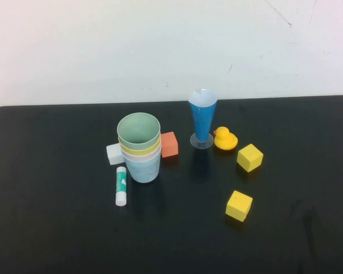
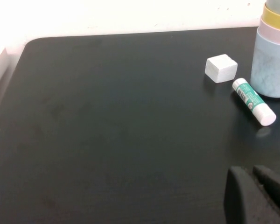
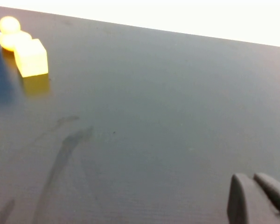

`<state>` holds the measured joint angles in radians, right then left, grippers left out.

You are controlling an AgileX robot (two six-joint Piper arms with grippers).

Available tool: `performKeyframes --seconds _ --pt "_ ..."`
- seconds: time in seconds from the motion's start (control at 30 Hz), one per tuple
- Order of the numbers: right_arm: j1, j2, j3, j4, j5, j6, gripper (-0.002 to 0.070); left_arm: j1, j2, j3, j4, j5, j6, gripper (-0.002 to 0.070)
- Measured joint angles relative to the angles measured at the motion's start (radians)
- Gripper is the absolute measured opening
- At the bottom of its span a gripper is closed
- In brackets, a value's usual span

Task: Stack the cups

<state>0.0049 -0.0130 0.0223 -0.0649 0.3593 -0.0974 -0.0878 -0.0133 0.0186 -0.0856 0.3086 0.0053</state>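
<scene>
The cups stand nested in one upright stack (image 1: 139,147) at the table's middle left: pale green on top, then yellow, pink, and light blue at the bottom. The stack's lower part shows in the left wrist view (image 2: 271,56). Neither arm shows in the high view. My left gripper (image 2: 253,179) is shut and empty, high over bare table well short of the stack. My right gripper (image 3: 254,184) is shut and empty over bare table on the right side.
A white block (image 1: 114,153), a glue stick (image 1: 121,185) and an orange block (image 1: 169,144) lie close round the stack. A tall blue cone glass (image 1: 203,119), a yellow duck (image 1: 224,138) and two yellow cubes (image 1: 250,157) (image 1: 239,205) stand to the right.
</scene>
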Motion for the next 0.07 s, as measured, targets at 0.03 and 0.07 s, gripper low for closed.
performKeyframes --seconds 0.03,0.07 --pt "0.000 0.000 -0.001 -0.002 0.002 0.000 0.0010 0.000 0.000 0.000 0.000 0.000 0.000 -0.0001" --pt "-0.002 0.000 -0.001 -0.002 0.002 0.000 0.0010 0.000 0.000 0.000 0.000 0.000 0.000 -0.0001"
